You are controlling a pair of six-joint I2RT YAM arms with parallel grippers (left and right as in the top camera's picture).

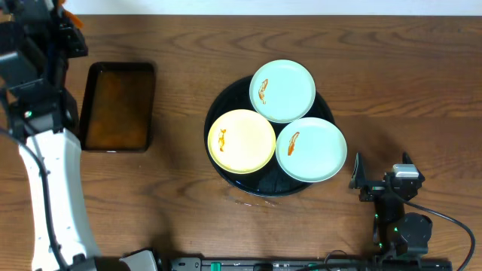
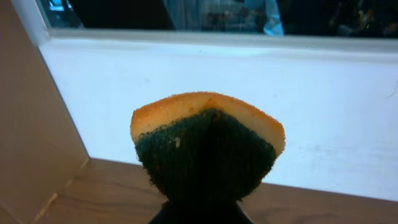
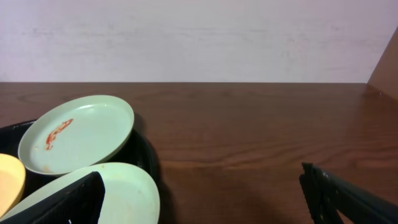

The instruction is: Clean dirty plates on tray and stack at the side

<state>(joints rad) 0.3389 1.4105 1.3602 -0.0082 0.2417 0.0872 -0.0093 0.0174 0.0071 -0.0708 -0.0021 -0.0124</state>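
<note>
The round black tray (image 1: 260,185) lies mid-table with three plates on it, each with an orange-brown smear. They are a mint plate (image 1: 282,90) at the back, a yellow plate (image 1: 241,141) at the left and a mint plate (image 1: 311,149) at the right. My left gripper (image 2: 202,214) is shut on a sponge (image 2: 208,149), orange with a dark green scouring side. It is held high at the table's far left corner (image 1: 68,22), away from the tray. My right gripper (image 3: 204,177) is open and empty, just right of the tray (image 1: 380,181). The right wrist view shows both mint plates (image 3: 78,134) (image 3: 127,193).
A rectangular black tray with a brown inside (image 1: 118,107) lies left of the round tray. A white wall (image 3: 199,37) runs along the table's far edge. A cardboard panel (image 2: 31,137) stands at the far left corner.
</note>
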